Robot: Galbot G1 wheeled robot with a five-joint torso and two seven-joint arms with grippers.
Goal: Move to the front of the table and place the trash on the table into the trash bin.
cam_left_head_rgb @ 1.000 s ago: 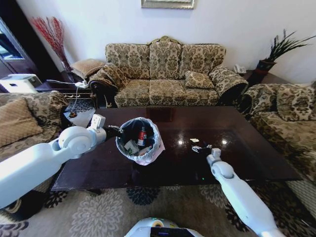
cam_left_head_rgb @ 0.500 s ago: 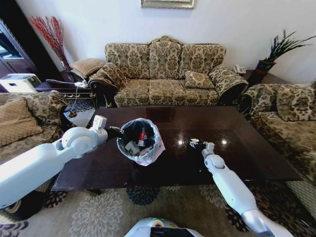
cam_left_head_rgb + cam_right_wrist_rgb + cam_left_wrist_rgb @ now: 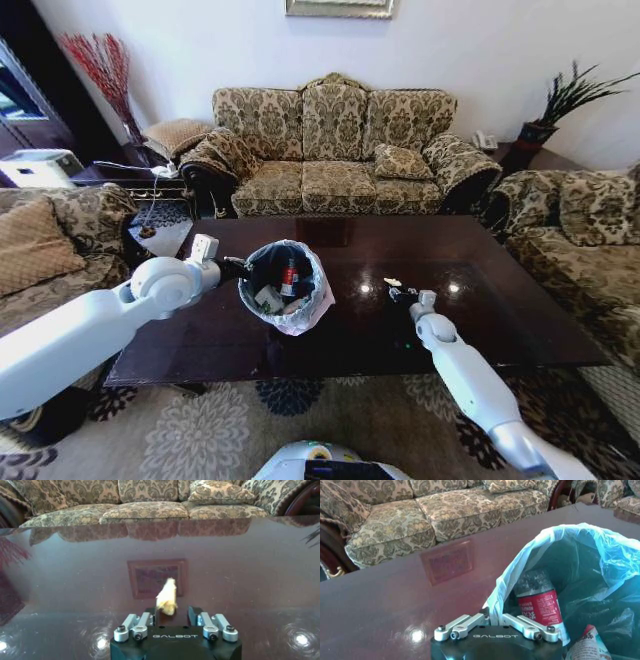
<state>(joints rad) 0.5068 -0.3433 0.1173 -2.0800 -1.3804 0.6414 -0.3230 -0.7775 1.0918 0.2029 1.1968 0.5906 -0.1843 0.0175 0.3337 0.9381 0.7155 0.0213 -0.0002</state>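
Right gripper (image 3: 171,612) was low over the table (image 3: 500,320), right of the middle, with its fingers spread a bit apart and a small pale scrap (image 3: 167,600) sitting just past the tips. In the head view that scrap (image 3: 392,282) lay on the glossy top right beside the gripper (image 3: 400,294), touching or nearly touching, honestly couldn't tell which. It didn't look pinched, the jaws sat either side with a gap.

Left gripper (image 3: 492,621) was clamped on the bag (image 3: 555,547) at the rim of the bin (image 3: 283,285), fingers pressed together on the pale plastic. From the head view this gripper (image 3: 228,264) was at the bin's left edge, and the bin stood on the table, left of centre, well apart from the scrap.

Inside the bin there was a bottle (image 3: 540,605) with a red label standing up against the liner, plus a printed wrapper (image 3: 587,647) next to it. Both showed from above too, bottle (image 3: 288,277) and wrapper (image 3: 267,298), low in the bin.

Around all that: a patterned sofa (image 3: 335,150) behind the table, another one (image 3: 585,240) on the right, and a floral rug (image 3: 210,430) underneath.
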